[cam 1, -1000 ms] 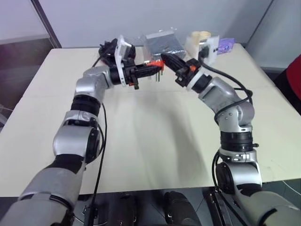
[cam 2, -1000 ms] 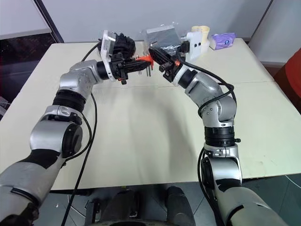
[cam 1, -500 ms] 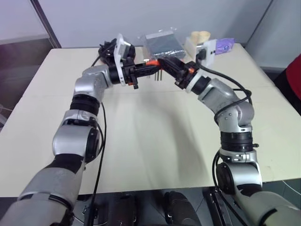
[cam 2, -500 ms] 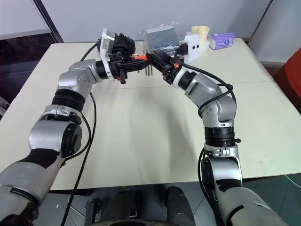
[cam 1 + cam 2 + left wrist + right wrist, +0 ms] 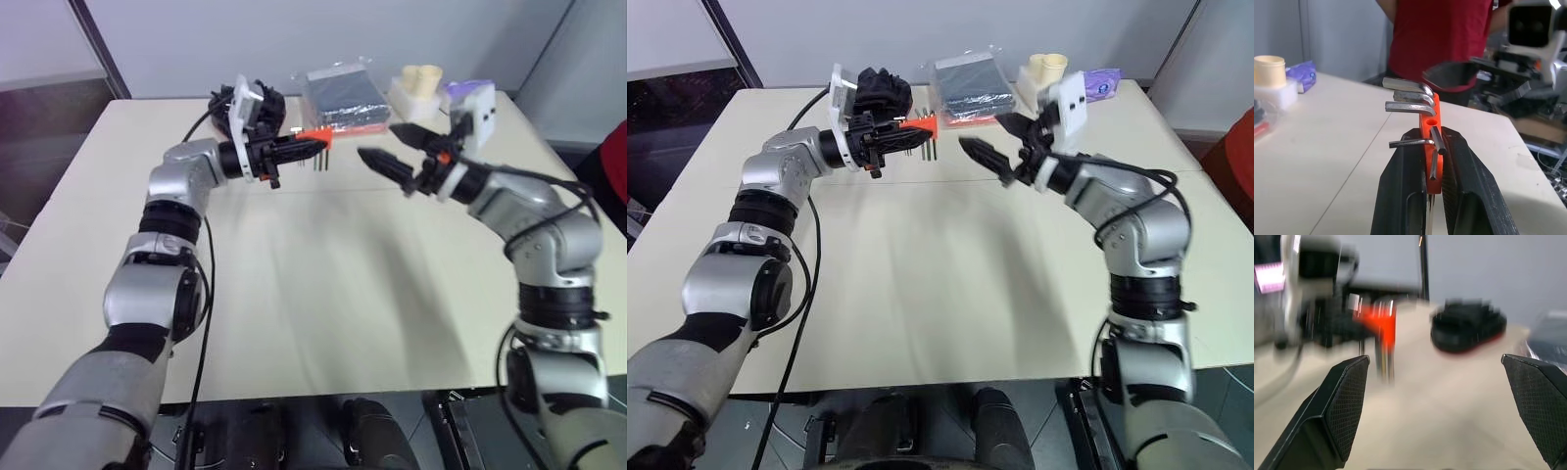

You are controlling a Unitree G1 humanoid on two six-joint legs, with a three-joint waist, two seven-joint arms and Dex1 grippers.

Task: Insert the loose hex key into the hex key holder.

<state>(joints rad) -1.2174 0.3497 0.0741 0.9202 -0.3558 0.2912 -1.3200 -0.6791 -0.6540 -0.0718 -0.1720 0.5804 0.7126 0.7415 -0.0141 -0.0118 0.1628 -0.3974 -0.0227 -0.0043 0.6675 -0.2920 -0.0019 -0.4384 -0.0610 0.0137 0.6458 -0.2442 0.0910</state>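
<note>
Head view: left gripper (image 5: 306, 148) clamps the small red-orange plastic hex key holder (image 5: 315, 136) above the cream table (image 5: 323, 284); right gripper (image 5: 397, 149) is spread wide, empty, just beside it.
Left wrist: holder pinched between the black fingers (image 5: 1400, 196), with silver L-shaped hex keys (image 5: 1408, 98) seated in it.
Right wrist: fingers (image 5: 1342, 401) far apart, holder blurred beyond.

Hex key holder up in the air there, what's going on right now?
The left gripper is shut on the red-orange hex key holder, holding it above the table with several keys sticking out. The right gripper hangs beside it, apart, jaws wide and empty.
</note>
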